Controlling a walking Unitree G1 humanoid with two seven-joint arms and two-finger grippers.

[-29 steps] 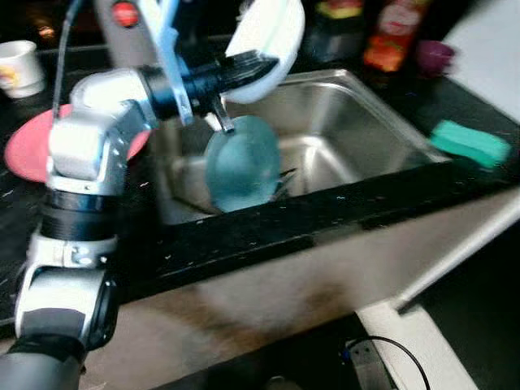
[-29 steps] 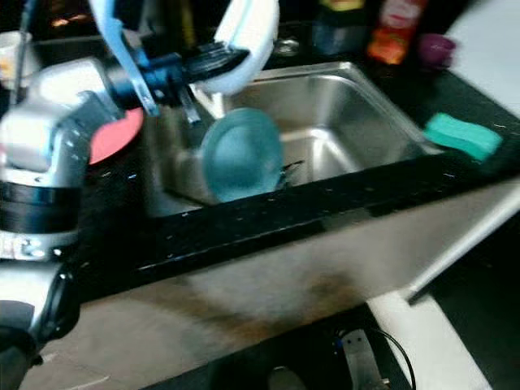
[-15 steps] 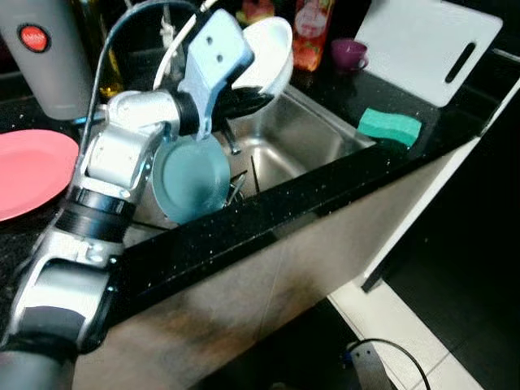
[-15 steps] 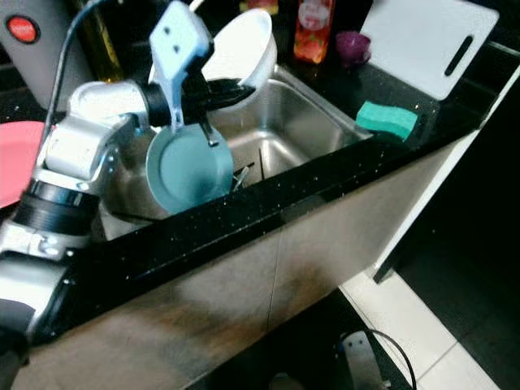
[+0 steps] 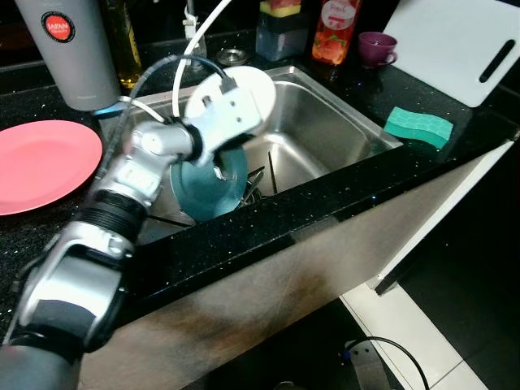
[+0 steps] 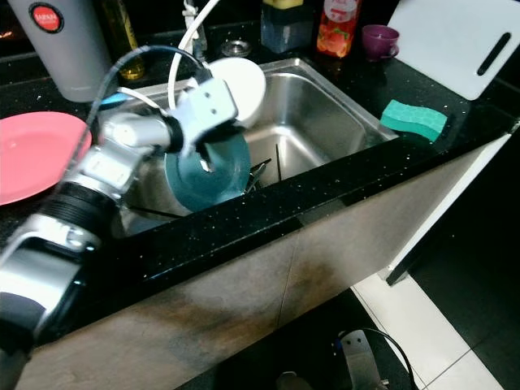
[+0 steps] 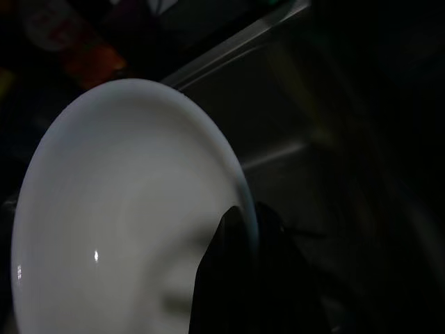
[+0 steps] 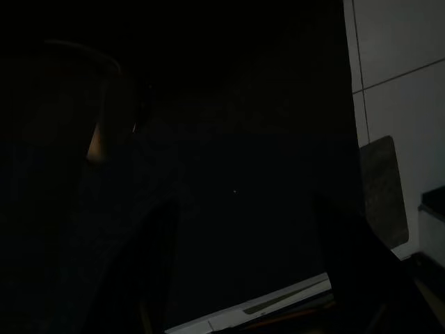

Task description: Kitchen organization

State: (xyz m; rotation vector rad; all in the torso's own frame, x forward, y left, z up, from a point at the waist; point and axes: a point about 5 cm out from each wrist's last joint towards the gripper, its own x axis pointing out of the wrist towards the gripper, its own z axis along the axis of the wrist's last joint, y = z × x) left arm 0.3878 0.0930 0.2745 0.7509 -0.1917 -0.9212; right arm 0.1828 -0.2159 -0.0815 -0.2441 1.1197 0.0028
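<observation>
A white bowl [image 5: 257,88] hangs tilted over the back left of the steel sink [image 5: 333,130]. My left gripper [image 7: 247,221] is shut on its rim, one black finger inside the bowl [image 7: 125,223] and one outside. In the eye views the wrist's white mount partly hides the fingers. Just below the bowl a teal plate [image 5: 210,185] stands on edge inside the sink. A pink plate [image 5: 39,162] lies on the black counter to the left. My right arm hangs idle, and its wrist view is very dark with pale floor tiles [image 8: 396,69] at one side.
A green sponge [image 5: 418,127] lies on the counter right of the sink, with a white cutting board [image 5: 455,39] and a purple cup [image 5: 377,47] behind it. Bottles [image 5: 335,32] and a grey canister [image 5: 69,49] line the back. The counter's front edge runs below.
The camera has swung, so the whole scene has shifted. My left gripper has brought the white bowl down, closer to the teal plate in the sink.
</observation>
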